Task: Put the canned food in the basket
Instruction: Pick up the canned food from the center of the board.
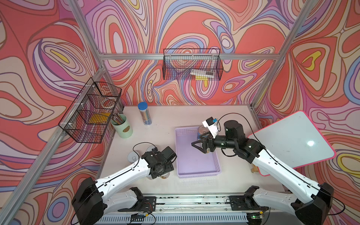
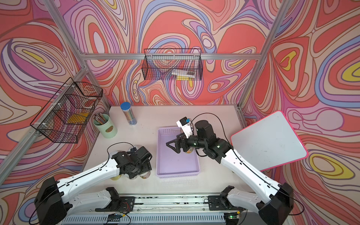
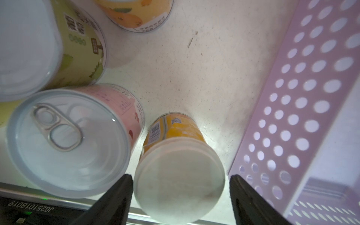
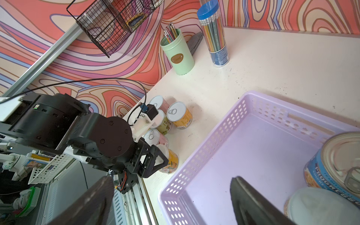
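Left wrist view showed the left gripper (image 3: 180,176) spread astride a yellow-labelled can (image 3: 175,136), which stood on the table (image 3: 194,78) just beside the basket (image 3: 303,101), not yet pinched. Judged rigid, smooth and weighty: grip squarely at mid-wall. Over the basket the right gripper (image 4: 172,178) hung spread and empty, near a blue-labelled can (image 4: 335,161) inside.

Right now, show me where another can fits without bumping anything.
Free: inside the basket, the near half along its near and left walls; the table between basket and pencil tube. Crowded: the basket's far right side, with the blue-labelled can and a white-topped can; the can cluster left of it.
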`<action>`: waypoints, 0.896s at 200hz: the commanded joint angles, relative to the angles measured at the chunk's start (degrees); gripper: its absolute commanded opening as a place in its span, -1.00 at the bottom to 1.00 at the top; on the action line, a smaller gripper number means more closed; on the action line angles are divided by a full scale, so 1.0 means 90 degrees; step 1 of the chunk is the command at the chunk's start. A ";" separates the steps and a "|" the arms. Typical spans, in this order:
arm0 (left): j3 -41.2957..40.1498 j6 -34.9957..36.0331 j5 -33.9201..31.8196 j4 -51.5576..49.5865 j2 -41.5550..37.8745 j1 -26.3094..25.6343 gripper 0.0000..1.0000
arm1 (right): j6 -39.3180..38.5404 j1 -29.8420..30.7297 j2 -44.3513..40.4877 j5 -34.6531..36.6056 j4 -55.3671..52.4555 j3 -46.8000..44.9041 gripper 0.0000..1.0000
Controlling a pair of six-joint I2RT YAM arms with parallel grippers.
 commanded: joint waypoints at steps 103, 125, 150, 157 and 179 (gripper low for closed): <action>0.0542 0.0810 -0.0278 -0.0550 0.0954 0.0287 0.67 | 0.0039 -0.0004 -0.0062 0.0086 0.0005 -0.0122 0.88; 0.0618 0.0879 -0.0229 -0.0646 0.0994 0.0244 0.67 | 0.0042 -0.0001 -0.0063 0.0094 0.0006 -0.0144 0.88; 0.0620 0.0837 -0.0163 -0.0675 0.1047 0.0089 0.69 | 0.0037 -0.0004 -0.0057 0.0109 0.0016 -0.0154 0.88; 0.0614 0.0810 -0.0149 -0.0675 0.1070 0.0041 0.70 | 0.0038 -0.0004 -0.0053 0.0106 0.0016 -0.0154 0.88; 0.0619 0.0734 -0.0129 -0.0645 0.1139 -0.0082 0.70 | 0.0017 -0.0004 -0.0053 0.0111 -0.0006 -0.0144 0.88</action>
